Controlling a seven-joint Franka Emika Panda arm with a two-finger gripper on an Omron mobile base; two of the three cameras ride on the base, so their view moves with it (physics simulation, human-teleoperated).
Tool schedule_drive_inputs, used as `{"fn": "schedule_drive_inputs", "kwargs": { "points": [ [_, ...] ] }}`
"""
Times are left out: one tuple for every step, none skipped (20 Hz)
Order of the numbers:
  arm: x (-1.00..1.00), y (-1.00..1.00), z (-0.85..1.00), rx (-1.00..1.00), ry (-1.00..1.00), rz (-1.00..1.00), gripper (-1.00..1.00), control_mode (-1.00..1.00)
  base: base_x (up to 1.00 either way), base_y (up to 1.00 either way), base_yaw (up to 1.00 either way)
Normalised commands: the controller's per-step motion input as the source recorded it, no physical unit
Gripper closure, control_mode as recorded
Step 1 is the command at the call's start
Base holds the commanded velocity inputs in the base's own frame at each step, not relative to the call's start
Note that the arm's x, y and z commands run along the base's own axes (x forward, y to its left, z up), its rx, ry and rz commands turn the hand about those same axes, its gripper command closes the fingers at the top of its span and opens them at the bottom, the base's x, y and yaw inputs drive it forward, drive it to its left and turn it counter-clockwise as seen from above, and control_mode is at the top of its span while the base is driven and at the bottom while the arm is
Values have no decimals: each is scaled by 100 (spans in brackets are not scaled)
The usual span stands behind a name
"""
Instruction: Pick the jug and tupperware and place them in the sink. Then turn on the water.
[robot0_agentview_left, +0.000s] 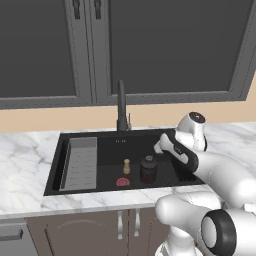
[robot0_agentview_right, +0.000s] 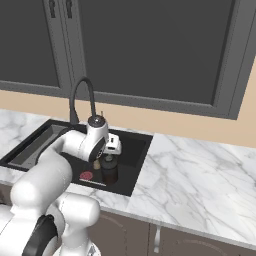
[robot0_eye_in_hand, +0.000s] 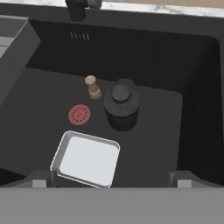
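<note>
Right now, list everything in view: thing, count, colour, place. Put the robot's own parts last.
jug: one, black-brown with a dark lid, upright on the sink floor.
tupperware: one, pale whitish, on the sink floor in the hand view, nearer the camera than the jug.
red disc: one, red, flat on the sink floor beside the jug.
peg: one, brass-coloured, upright near the jug.
sink: one, black basin set in the counter.
rack: one, grey ribbed, along the sink's left side.
faucet: one, black gooseneck, behind the sink; no stream visible.
counter: white marble around the sink.
cabinets: dark grey, above.
gripper: one, open, above the sink.
</note>
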Motion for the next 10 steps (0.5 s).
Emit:
{"fn": "schedule_drive_inputs", "kwargs": {
  "points": [
    [6, 0, 34, 8, -2, 0, -100, -100, 0, 0, 0],
    [13, 0, 37, 5, 0, 0, -100, -100, 0, 0, 0],
    [0, 0, 41, 8, 0, 0, -100, -100, 0, 0, 0],
    [0, 0, 39, 9, 0, 0, -100, -100, 0, 0, 0],
    [0, 0, 38, 10, -1, 0, -100, -100, 0, 0, 0],
    [0, 0, 31, 11, -4, 0, -100, -100, 0, 0, 0],
    [0, 0, 41, 13, -9, 0, -100, -100, 0, 0, 0],
    [6, -1, 46, 14, -9, 0, -100, -100, 0, 0, 0],
    [4, 0, 49, 14, -9, 0, -100, -100, 0, 0, 0],
    [6, -3, 43, 14, -6, 0, -100, -100, 0, 0, 0]
  ]
}}
